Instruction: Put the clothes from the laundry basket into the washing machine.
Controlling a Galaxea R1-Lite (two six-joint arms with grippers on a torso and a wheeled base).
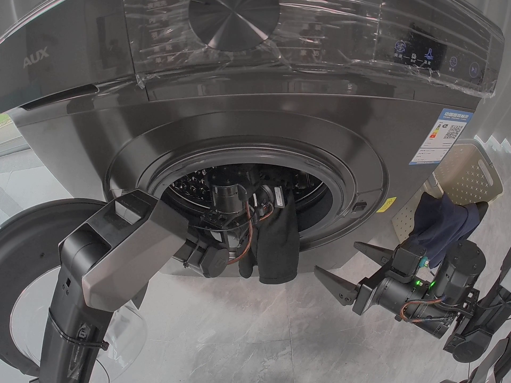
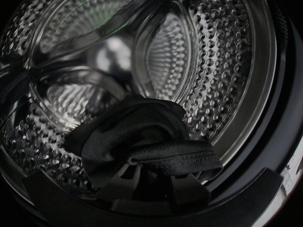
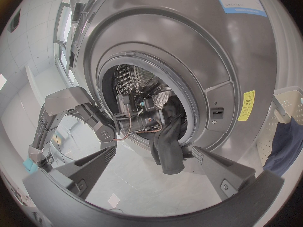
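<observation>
1. Black cloth (image 2: pixel 148 136) is pinched in the left gripper (image 2: pixel 154 177) inside the washer (image 1: pixel 319 128) drum, and its tail hangs out over the door rim.
2. Empty and spread wide, the right gripper (image 1: pixel 335 256) hovers near the basket (image 1: pixel 468 174), where a navy garment (image 1: pixel 442 224) is draped.

Head view: from up on my head I look forward and down at the washing machine (image 1: pixel 255 113) front, fairly near
Left wrist view: at the door opening (image 1: pixel 319 198), facing into the drum (image 2: pixel 221 63), very close
Right wrist view: outside, low, facing that opening from farther back
Shared: all three catch the black garment (image 1: pixel 277 240) at the opening
</observation>
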